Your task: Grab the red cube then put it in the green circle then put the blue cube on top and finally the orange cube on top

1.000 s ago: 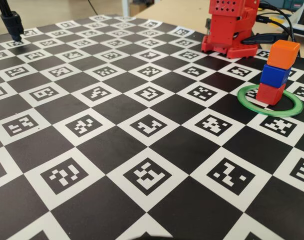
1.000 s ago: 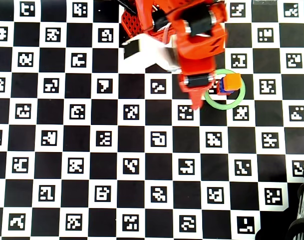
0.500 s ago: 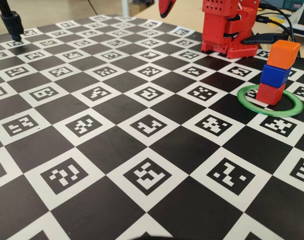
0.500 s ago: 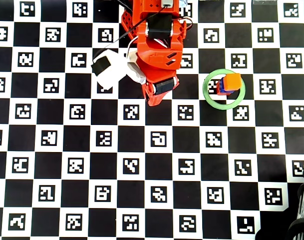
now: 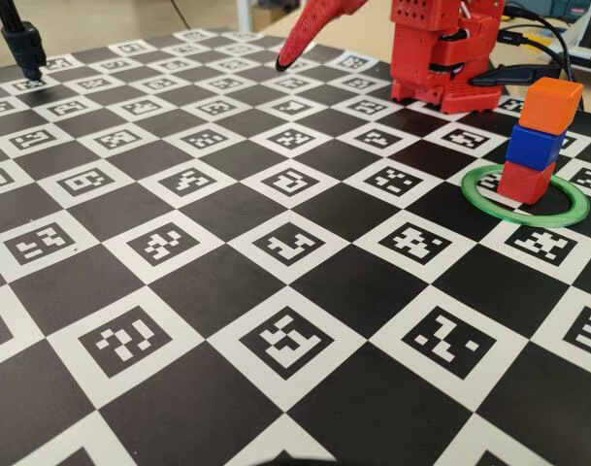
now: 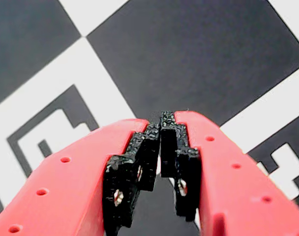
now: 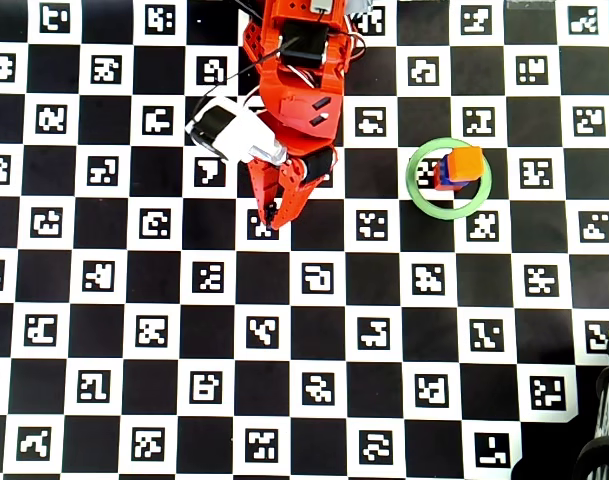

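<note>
Inside the thin green plastic ring stands a stack — matte red cube, dark-blue cube, bright-orange cube on top. The red gripper hangs well apart from the ring — fingers together, empty.

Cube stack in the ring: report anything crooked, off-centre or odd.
The stack stands, but unevenly: the orange cube and blue cube sit slightly twisted over the red cube. It stands roughly in the green ring's centre. The gripper is shut, clear.
</note>
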Robot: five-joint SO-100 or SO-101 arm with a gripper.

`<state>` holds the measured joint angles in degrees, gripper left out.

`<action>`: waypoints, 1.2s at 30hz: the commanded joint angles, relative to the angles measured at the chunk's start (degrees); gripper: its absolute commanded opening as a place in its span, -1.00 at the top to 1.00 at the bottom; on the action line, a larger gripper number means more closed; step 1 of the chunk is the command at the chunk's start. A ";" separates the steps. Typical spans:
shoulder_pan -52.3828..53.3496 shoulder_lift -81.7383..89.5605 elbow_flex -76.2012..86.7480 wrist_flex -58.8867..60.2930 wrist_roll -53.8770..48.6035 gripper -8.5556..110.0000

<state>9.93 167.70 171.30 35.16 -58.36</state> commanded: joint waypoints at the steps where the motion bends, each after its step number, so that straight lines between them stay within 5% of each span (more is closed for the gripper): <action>1: -0.44 4.57 2.64 -3.87 -3.43 0.97; 7: -3.25 9.76 10.81 -2.64 -9.32 0.97; 18: -7.65 18.72 10.90 20.92 -10.55 0.97; 36: -10.46 24.79 10.90 41.40 -18.54 0.96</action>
<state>-0.53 189.49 179.47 71.54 -76.11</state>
